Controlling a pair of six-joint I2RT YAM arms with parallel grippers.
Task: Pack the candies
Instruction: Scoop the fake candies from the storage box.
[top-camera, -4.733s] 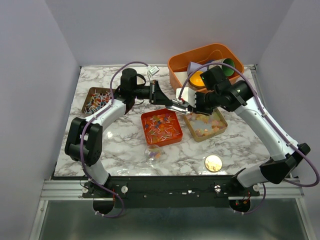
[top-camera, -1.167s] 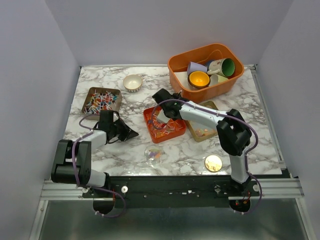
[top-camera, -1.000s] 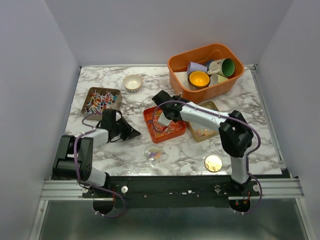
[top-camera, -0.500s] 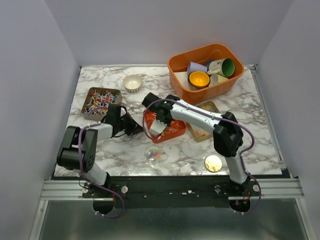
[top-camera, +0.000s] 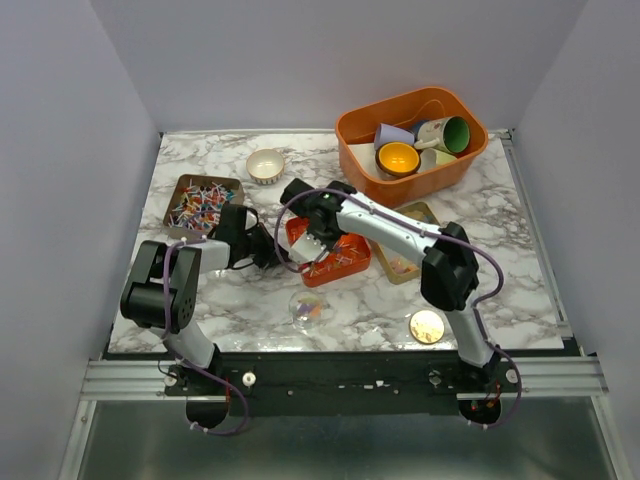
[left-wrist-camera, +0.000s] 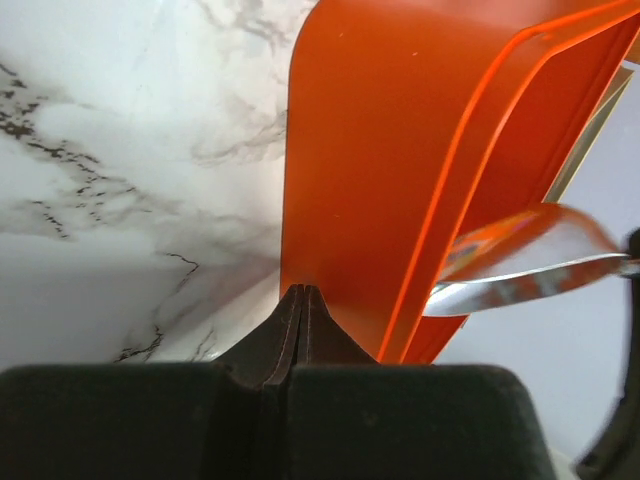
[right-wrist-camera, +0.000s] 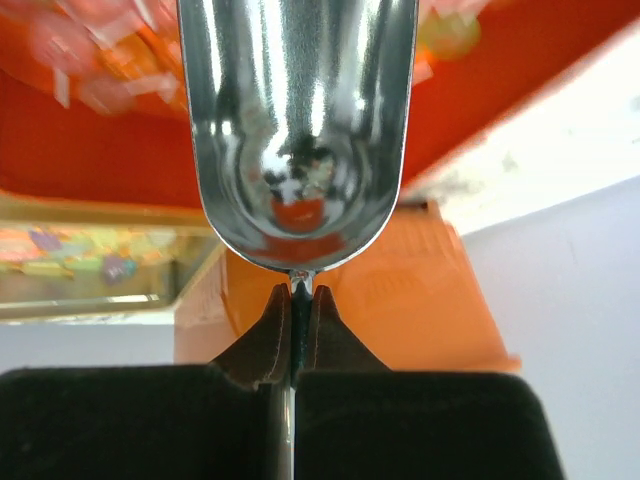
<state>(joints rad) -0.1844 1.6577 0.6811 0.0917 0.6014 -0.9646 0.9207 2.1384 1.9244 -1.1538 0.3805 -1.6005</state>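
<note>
The candies (top-camera: 335, 258) lie in a red tray (top-camera: 345, 274) in the middle of the table. More wrapped candies (top-camera: 203, 205) fill a brown tray (top-camera: 182, 188) on the left. Pale gummies (top-camera: 405, 263) sit in another brown tray (top-camera: 427, 214) just right of the red one.

The right arm stretches far over to the left and bends down over the red tray. The right gripper (right-wrist-camera: 297, 292) is pinched tight on the thin handle of a shiny scoop (right-wrist-camera: 297, 120).

The left arm lies low and points right. The left gripper (left-wrist-camera: 303, 300) has its fingers pressed together, holding nothing, with the tips against the red tray's outer wall.

At the back, an orange bin (top-camera: 358, 150) holds cups (top-camera: 398, 158).

Only the wrist views show the tight fingers. Only the top view shows both arms.
</note>
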